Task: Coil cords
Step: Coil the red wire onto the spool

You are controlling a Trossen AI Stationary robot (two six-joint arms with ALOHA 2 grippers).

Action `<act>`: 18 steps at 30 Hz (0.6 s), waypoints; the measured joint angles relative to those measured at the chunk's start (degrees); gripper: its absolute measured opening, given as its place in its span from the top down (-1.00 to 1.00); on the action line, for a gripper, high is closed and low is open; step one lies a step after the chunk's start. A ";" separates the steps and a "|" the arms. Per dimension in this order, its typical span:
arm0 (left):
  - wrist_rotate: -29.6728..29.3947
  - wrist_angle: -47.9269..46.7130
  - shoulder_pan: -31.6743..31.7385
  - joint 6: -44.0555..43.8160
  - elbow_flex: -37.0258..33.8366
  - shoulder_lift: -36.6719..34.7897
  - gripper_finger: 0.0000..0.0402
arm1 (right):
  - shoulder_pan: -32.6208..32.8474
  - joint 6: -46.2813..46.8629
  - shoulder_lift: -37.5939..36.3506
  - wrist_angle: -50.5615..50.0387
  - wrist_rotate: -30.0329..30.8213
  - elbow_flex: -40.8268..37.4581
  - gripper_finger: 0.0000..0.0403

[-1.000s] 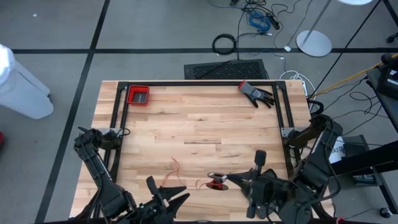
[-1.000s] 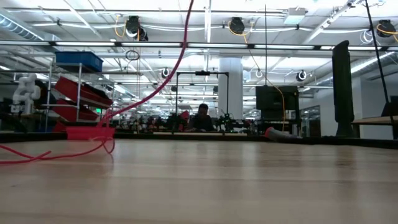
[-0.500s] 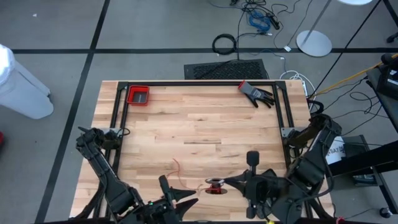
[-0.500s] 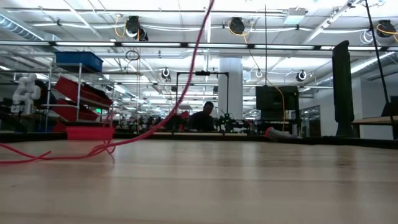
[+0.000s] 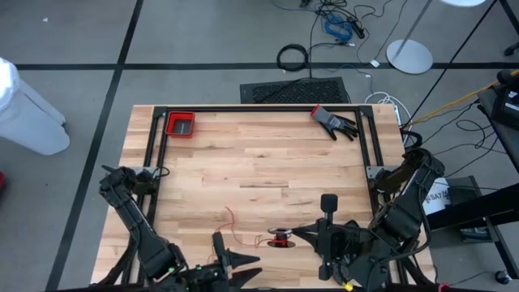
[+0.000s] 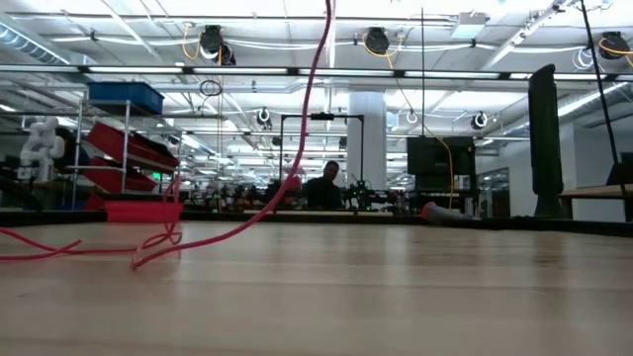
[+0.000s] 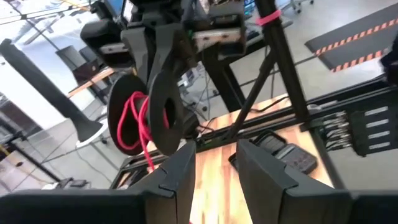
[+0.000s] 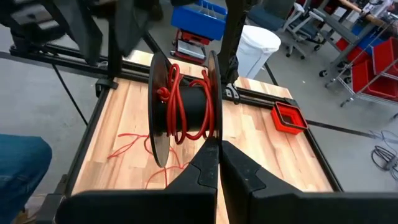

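High view showed both arms at the counter's [image 5: 268,162] near edge, with the red cord [image 5: 229,217] trailing loose between them. The right pincer [image 5: 285,237] was clamped on a small black spool [image 5: 280,239]. Left wrist view showed the left pincer [image 7: 214,163] with fingers apart, facing the spool. Low view showed cord looping down onto the counter.

Grey floor [image 5: 81,49] with black lines, bright ceiling lights [image 6: 376,40] overhead

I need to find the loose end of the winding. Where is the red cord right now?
In the high view the red cord lies near the table's front edge, left of centre, leading to the black spool held by the right gripper.
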 joint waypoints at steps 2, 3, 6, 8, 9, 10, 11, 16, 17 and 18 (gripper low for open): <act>0.01 0.70 0.52 0.02 -0.68 0.05 0.39 | 0.00 0.00 0.00 0.02 -0.09 0.00 1.00; 0.01 0.69 0.80 0.03 -0.89 0.09 0.39 | 0.00 0.00 0.00 0.04 -0.48 0.00 1.00; -0.01 0.73 1.57 0.04 -1.15 0.09 0.39 | -0.02 0.02 0.02 0.11 -1.68 0.00 1.00; 0.01 0.97 1.96 0.04 -1.15 0.09 0.39 | -0.02 0.02 0.02 0.13 -1.68 0.00 1.00; -0.01 1.09 2.00 0.02 -1.17 0.09 0.39 | -0.02 0.02 0.02 0.13 -1.68 0.00 1.00; -0.01 1.38 2.08 0.07 -1.17 0.09 0.39 | -0.02 0.02 0.02 0.13 -1.68 0.00 1.00; -0.01 1.89 2.13 0.22 -1.17 0.09 0.39 | -0.02 0.02 0.02 0.13 -1.68 0.00 1.00; -0.01 3.42 2.15 0.91 -1.17 0.09 0.39 | -0.02 0.02 0.02 0.13 -2.12 0.00 1.00; -0.01 3.76 2.15 1.57 -1.17 0.09 0.39 | -0.02 0.02 0.02 0.13 -2.51 0.00 1.00; 0.00 3.88 2.17 1.76 -1.17 0.09 0.39 | -0.02 0.02 0.02 0.13 -2.67 0.00 1.00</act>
